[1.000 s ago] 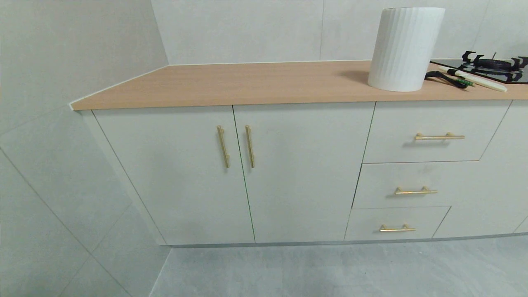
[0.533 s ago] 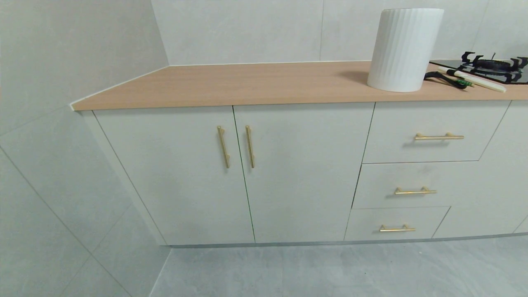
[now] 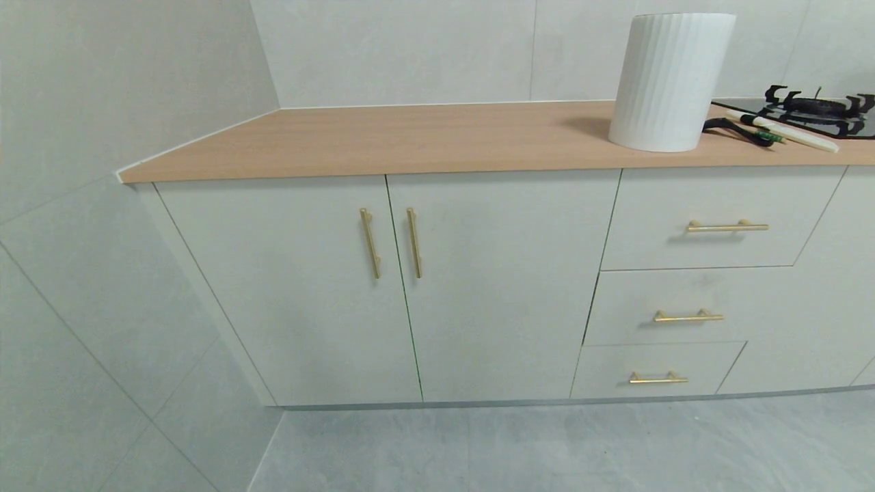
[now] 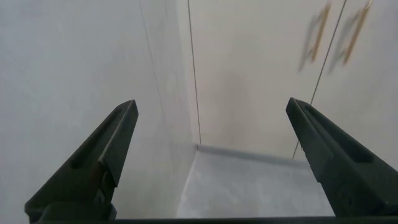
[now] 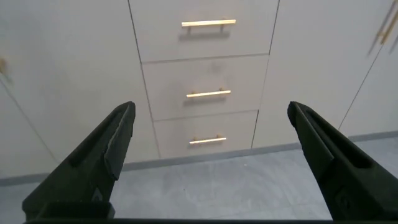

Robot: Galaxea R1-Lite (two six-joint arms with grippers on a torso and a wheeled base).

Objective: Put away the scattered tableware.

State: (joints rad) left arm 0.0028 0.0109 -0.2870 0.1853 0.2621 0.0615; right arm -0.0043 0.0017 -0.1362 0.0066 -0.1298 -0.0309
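Nothing has shifted: the utensils (image 3: 779, 130) lie on the table (image 3: 410, 137) beside the white holder (image 3: 672, 82). Left gripper (image 4: 210, 106) and right gripper (image 5: 211, 107) gape wide, empty. A careless reach could topple that holder.

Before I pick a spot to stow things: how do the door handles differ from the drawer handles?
The door handles stand vertical; the drawer handles lie horizontal. The door handles sit as a close pair either side of the seam between the two doors; the drawer handles are stacked, one on each of three drawers. Both are slim gold-coloured bars on pale, shut fronts.
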